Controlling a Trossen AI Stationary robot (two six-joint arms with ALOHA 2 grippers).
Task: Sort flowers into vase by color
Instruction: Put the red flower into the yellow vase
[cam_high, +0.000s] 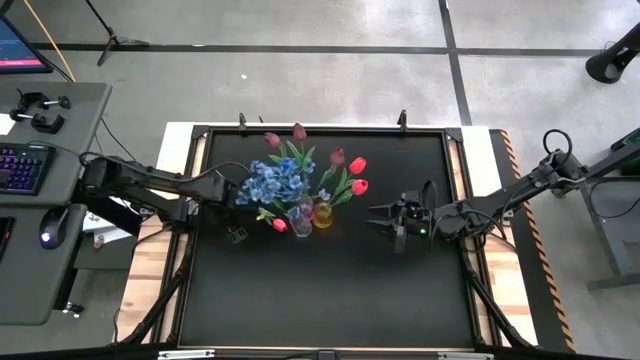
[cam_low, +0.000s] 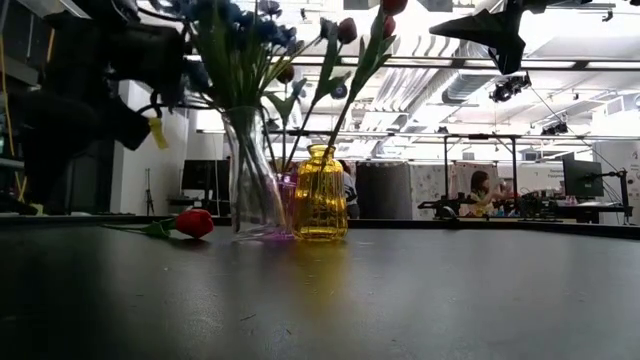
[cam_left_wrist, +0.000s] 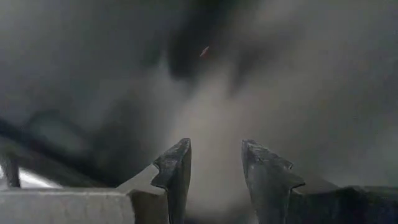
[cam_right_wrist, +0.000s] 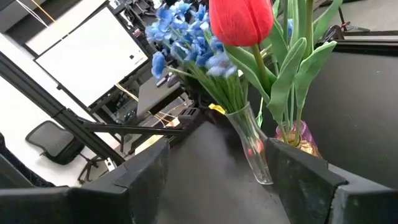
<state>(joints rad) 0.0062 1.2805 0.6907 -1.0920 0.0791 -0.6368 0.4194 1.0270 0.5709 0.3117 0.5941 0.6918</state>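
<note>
The black table (cam_high: 330, 290) carried three small vases grouped near its middle. The left arm (cam_high: 140, 185) reached in from the left, and its claw (cam_left_wrist: 214, 171) hung by the blue bunch with its two fingers parted and nothing between them. The right arm (cam_high: 520, 190) reached in from the right; its claw (cam_high: 385, 218) hovered above the table just right of the vases, fingers spread wide and empty.

A clear glass vase (cam_low: 250, 180) held the one bunch of blue blossoms (cam_high: 272, 183), the biggest cluster of flowers. Touching it on the right stood an amber ribbed vase (cam_low: 320, 195), and a purple-tinted vase (cam_low: 287, 200) showed between and behind the two. Two bright red tulips (cam_high: 357, 166) and three dark maroon tulips (cam_high: 299, 132) stood up on green stems; which of the vases each stem entered could not be told. One more red tulip (cam_low: 194, 222) lay flat on the table, left of the clear vase.
</note>
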